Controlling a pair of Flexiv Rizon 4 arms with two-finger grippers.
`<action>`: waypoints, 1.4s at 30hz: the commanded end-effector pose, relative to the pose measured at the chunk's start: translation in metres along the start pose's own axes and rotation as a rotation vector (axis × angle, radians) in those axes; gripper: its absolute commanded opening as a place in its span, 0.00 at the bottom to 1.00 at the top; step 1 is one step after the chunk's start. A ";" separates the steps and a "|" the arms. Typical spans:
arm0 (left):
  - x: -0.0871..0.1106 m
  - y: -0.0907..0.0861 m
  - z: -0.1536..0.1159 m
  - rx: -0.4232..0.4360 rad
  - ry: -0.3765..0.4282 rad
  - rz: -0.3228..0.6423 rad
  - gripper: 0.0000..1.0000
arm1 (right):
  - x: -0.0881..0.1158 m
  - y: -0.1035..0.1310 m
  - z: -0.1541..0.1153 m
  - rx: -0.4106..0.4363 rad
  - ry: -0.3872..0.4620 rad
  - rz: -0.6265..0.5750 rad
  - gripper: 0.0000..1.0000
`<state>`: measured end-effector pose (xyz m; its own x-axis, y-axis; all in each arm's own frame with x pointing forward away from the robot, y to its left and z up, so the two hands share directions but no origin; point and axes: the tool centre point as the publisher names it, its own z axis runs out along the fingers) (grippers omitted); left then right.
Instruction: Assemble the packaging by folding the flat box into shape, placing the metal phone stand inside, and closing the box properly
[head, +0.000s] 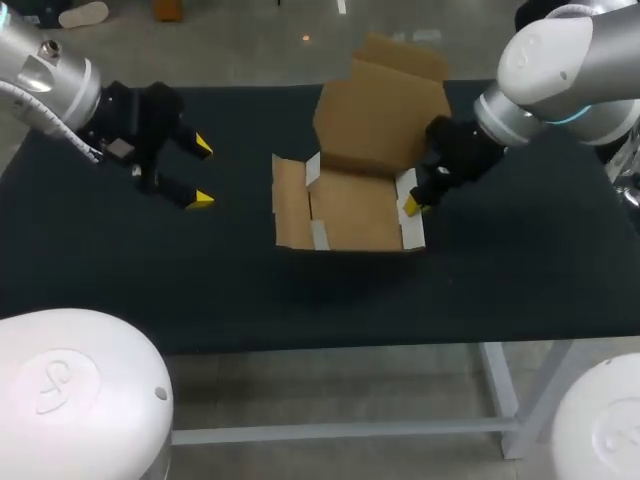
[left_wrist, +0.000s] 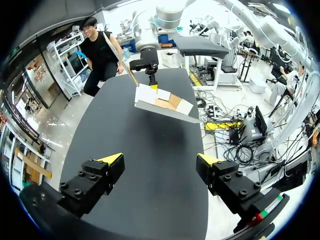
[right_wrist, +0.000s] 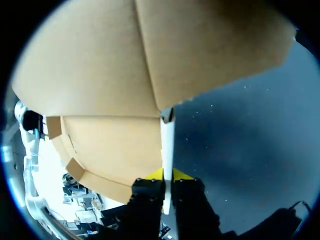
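The brown cardboard box (head: 345, 205) is held partly folded above the middle of the table, its lid (head: 385, 110) raised at the back and its left flap (head: 290, 200) spread flat. My right gripper (head: 412, 205) is shut on the box's right side flap (right_wrist: 167, 140), whose thin white edge runs between the yellow tips (right_wrist: 167, 175). My left gripper (head: 200, 172) hangs open well to the left of the box with nothing in it. In the left wrist view the box (left_wrist: 162, 102) lies far ahead of its open fingers (left_wrist: 160, 162). No metal phone stand shows in any view.
The dark table top (head: 520, 280) has bare room on both sides of the box and in front of it. Its front edge (head: 330, 345) runs below the box in the head view.
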<state>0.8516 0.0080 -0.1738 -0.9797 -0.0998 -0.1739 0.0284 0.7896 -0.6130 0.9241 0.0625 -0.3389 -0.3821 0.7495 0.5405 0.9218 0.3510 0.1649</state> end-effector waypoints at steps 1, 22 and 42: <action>0.003 -0.001 -0.002 -0.012 -0.008 -0.006 1.00 | 0.006 0.004 0.005 0.063 -0.102 0.099 0.00; 0.011 0.023 0.031 -0.060 -0.024 -0.006 1.00 | 0.004 -0.022 0.012 0.218 -0.336 0.312 0.00; 0.008 0.030 0.039 -0.104 -0.020 0.008 1.00 | -0.001 -0.037 0.020 0.322 -0.399 0.389 0.00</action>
<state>0.8511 0.0086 -0.2243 -0.9745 -0.1056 -0.1979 0.0164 0.8464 -0.5323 0.8846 0.0565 -0.3622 -0.0748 0.9843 0.1599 0.9611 0.1139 -0.2515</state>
